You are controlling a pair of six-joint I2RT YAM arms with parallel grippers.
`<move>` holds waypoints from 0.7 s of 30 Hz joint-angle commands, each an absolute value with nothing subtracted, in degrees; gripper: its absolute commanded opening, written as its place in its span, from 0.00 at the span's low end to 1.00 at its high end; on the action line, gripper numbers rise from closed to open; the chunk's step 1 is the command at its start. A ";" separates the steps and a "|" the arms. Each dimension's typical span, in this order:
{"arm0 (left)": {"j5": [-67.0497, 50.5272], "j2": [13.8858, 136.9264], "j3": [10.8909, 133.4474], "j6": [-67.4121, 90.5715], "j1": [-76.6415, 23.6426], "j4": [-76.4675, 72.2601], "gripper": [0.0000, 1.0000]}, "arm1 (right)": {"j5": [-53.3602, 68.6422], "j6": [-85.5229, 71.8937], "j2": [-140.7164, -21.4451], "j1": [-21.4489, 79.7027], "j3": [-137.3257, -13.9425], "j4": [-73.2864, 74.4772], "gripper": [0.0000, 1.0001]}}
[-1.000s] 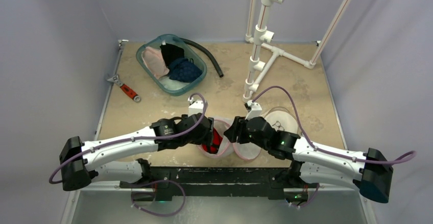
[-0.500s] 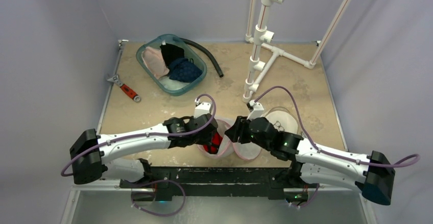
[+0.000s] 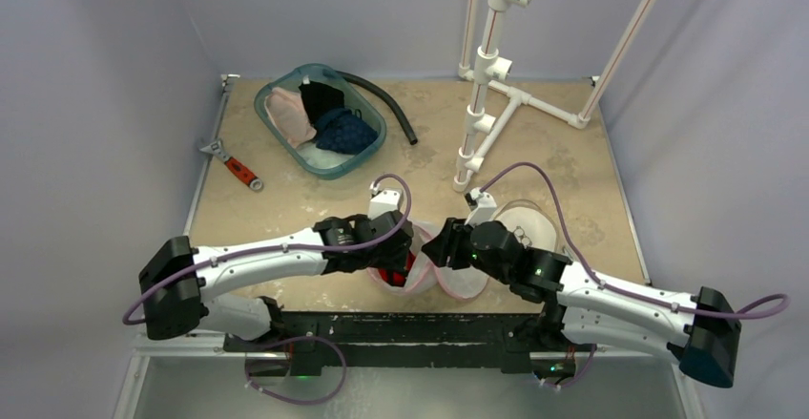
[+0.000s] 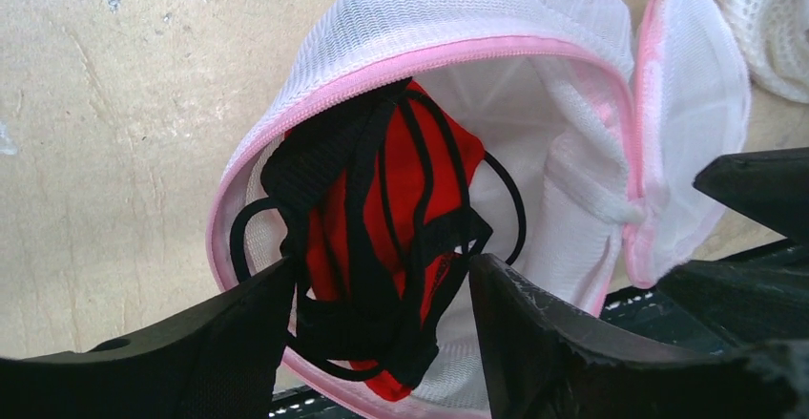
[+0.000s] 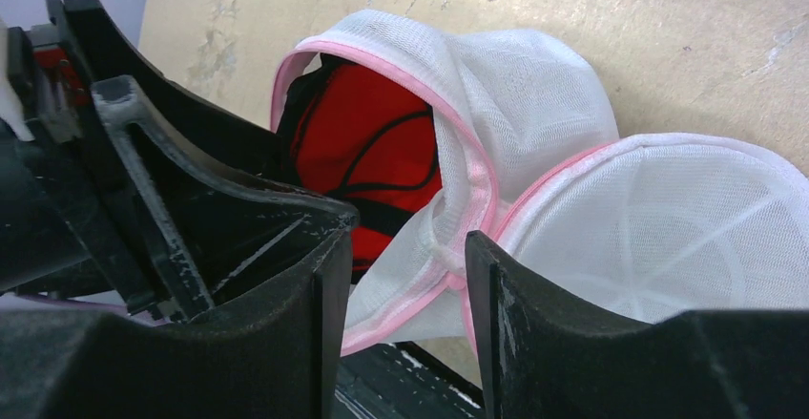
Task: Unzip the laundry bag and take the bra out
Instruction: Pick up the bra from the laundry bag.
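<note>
the laundry bag [image 4: 496, 18] lies unzipped at 6 o'clock on the counter [image 3: 305, 204], at its near edge between the two arms. the red and black bra [image 4: 401, 190] sits in the bag's open mouth, a black strap looping over the pink rim. the left jaws stand open, astride the bra's lower part. the right jaws stand part open over the bag's mesh fold at 3 o'clock of the bra.

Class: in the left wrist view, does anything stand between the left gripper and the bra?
Nothing visible does. The laundry bag has its pink-edged mouth wide open, and the red-and-black bra lies exposed between the spread fingers of the left gripper.
</note>
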State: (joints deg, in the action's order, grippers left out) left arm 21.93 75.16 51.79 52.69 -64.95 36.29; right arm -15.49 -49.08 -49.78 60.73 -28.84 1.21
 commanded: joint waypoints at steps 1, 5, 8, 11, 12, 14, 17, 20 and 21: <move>23.93 76.94 53.80 51.67 -65.13 37.18 0.66 | -15.99 -49.42 -48.96 60.97 -28.71 1.58 0.51; 23.11 78.15 53.69 51.27 -65.13 35.41 0.52 | -16.08 -49.64 -48.56 60.95 -28.15 1.15 0.51; 23.17 79.06 54.53 51.28 -65.13 35.21 0.30 | -15.94 -49.82 -48.07 61.00 -28.11 1.31 0.51; 23.45 78.87 55.81 51.10 -65.14 35.69 0.04 | -15.65 -49.91 -46.47 60.94 -28.13 1.56 0.55; 23.61 78.80 56.39 50.86 -65.14 35.95 0.00 | -15.65 -49.85 -45.82 60.99 -28.19 1.83 0.56; 23.92 78.49 57.72 50.08 -65.25 36.55 0.00 | -16.08 -49.51 -44.95 60.91 -28.36 2.48 0.59; 24.23 77.99 59.90 49.03 -65.17 37.95 0.00 | -17.05 -49.14 -45.30 60.99 -29.01 4.21 0.60; 24.52 77.34 61.63 48.33 -65.22 39.11 0.00 | -17.14 -49.11 -46.62 60.94 -29.31 5.12 0.60; 24.52 77.06 61.95 48.12 -65.22 39.35 0.00 | -16.99 -49.32 -47.05 60.93 -29.23 5.08 0.60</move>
State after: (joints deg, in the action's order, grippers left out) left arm 22.94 79.15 58.39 49.89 -64.97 38.30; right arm -15.55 -49.25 -45.80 60.73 -28.47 2.94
